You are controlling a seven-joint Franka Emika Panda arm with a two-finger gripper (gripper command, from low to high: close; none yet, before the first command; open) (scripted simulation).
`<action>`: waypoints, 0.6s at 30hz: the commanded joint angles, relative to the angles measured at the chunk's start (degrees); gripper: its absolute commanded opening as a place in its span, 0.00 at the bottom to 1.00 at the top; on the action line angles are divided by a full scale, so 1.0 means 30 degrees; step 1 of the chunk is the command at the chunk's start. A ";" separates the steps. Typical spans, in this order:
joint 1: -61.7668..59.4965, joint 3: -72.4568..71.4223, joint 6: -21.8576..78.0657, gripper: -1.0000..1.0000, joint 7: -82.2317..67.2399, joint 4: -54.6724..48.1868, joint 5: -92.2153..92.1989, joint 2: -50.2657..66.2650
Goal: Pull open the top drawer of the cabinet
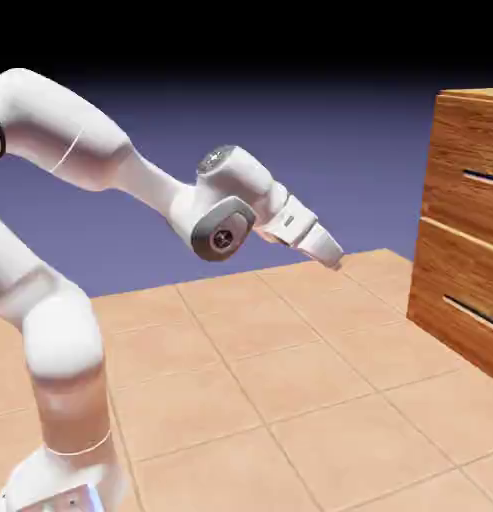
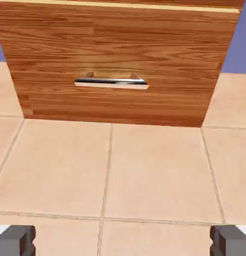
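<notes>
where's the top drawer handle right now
In the exterior view, the top drawer handle is near the right edge, on the cabinet's upper front, above the lower drawer's handle and right of the arm.

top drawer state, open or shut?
Shut: in the exterior view the top drawer's front sits flush with the cabinet.

Readable texts, labels, brands, numbers and signs: none. Small markings, too small to make out, sit on the round grey joint cap (image 1: 223,238) of the white robot arm (image 1: 75,130) and on its white base (image 1: 65,490), both in the exterior view.
</notes>
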State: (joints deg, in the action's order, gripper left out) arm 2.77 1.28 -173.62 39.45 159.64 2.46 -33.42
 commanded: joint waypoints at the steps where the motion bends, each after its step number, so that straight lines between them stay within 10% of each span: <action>1: 0.0577 0.0355 0.0106 0.50 -0.0832 -0.0376 0.0680 -0.0210; 18: 1.0381 0.6388 0.1908 0.50 -1.4952 -0.6763 1.2221 -0.3784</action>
State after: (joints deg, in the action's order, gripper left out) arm 33.91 20.45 -167.90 -5.40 139.35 39.12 -44.77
